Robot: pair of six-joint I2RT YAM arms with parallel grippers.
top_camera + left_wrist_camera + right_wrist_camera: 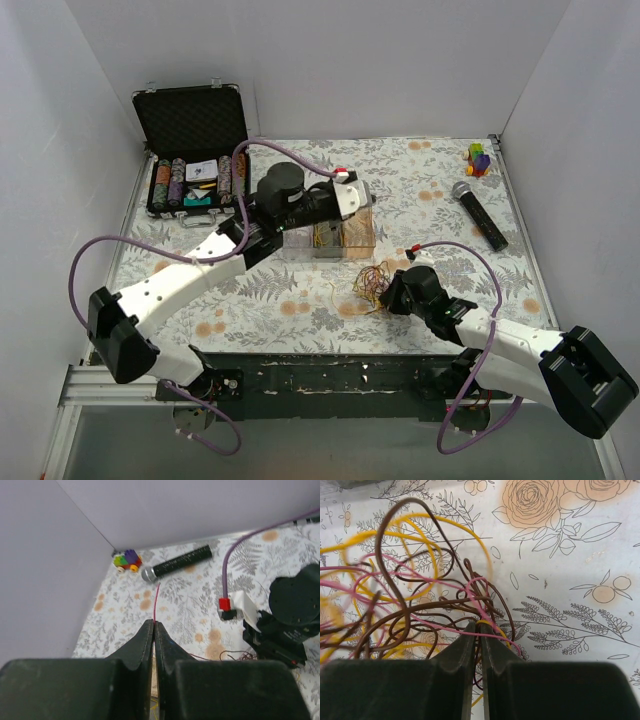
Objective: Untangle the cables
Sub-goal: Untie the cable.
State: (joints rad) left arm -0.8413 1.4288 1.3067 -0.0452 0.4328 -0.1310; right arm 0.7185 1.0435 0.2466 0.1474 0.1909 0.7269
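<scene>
The cables [369, 283] are a small tangle of thin yellow, pink and brown wires on the floral cloth, in front of the clear box. In the right wrist view the cables [410, 590] fan out to the left. My right gripper [479, 626] is shut on strands at the tangle's edge, a yellow loop at its tips; it shows in the top view [388, 290]. My left gripper [154, 623] is shut on a single pink wire [156, 600] that sticks out past its tips. It hovers over the clear box [362, 203]. The tangle's edge [240, 655] shows by the right arm.
A clear plastic box [352, 240] with a few wires inside stands mid-table. An open black case of poker chips [195, 150] is at the back left. A microphone [480, 215] and a colourful toy [479, 159] lie at the back right. White walls enclose the table.
</scene>
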